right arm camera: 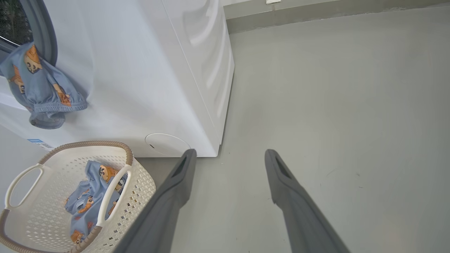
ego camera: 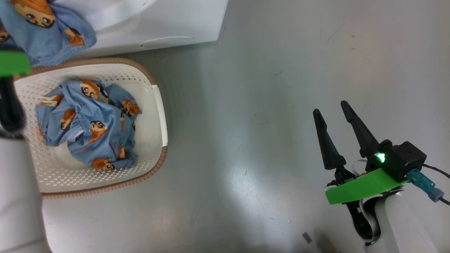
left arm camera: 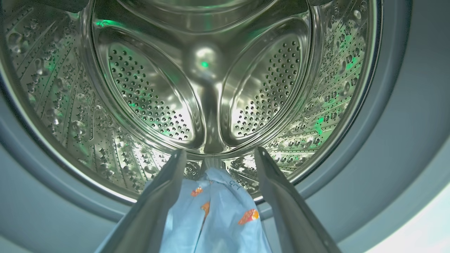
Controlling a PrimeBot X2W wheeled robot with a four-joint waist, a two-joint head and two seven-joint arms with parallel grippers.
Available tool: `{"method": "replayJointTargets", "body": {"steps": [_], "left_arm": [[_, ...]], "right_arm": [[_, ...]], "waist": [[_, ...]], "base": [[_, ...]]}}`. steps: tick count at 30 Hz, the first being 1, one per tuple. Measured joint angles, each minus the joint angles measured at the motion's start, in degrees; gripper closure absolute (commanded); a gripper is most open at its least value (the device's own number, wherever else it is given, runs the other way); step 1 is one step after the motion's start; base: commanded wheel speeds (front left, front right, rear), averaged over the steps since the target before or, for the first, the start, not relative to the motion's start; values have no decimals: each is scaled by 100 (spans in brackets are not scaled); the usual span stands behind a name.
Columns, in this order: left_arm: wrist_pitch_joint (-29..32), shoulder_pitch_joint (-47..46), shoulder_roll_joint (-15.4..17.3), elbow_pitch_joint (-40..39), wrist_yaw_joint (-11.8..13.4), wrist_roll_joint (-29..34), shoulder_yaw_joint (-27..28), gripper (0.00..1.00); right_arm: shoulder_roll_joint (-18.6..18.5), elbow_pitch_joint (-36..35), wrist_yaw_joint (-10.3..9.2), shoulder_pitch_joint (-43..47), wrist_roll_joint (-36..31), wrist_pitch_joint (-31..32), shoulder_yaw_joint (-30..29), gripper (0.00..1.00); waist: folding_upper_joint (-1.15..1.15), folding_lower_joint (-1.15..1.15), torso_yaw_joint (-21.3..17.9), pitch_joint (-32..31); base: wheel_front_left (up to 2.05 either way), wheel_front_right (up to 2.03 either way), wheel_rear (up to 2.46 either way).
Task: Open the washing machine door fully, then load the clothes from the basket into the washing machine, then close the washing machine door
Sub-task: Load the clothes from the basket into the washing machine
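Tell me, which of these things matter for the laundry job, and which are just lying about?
Part of the job: washing machine, its drum, basket, clothes in it, garment draped over the opening, left claw.
Just lying about: grey scrap on the floor.

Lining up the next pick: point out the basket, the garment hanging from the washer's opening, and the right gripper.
basket (ego camera: 159,116): head view, its white right-hand wall.
hanging garment (right arm camera: 42,91): right wrist view, middle of the blue fabric.
right gripper (ego camera: 330,107): head view, midway between its open fingertips.
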Motion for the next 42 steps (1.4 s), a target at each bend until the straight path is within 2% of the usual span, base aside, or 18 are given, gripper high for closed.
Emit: {"method": "replayJointTargets", "body": {"steps": [9, 16, 26, 32, 42], "left_arm": [[0, 1235, -461, -871, 0, 109, 249, 0], [0, 1999, -645, -1378, 0, 162, 359, 0], [0, 2742, -668, -1521, 9, 368, 236, 0], [1, 3222, -668, -1527, 218, 168, 13, 0], [2, 4177, -660, -1648, 360, 91, -294, 0]], "right_arm": [[8, -3, 0, 0, 0, 0, 1, 0], [3, -5, 0, -7, -1, 0, 22, 0], [-1, 29, 0, -16, -2, 0, 80, 0], [-1, 48, 0, -97, -1, 0, 96, 0], [-1, 93, 0, -97, -1, 0, 183, 0]], "waist": [[0, 0, 34, -37], [0, 0, 86, -44], [0, 0, 86, -68], [0, 0, 66, -92], [0, 0, 33, -149]], "base": [[0, 0, 0], [0, 0, 0], [0, 0, 0], [0, 0, 0], [0, 0, 0]]}}
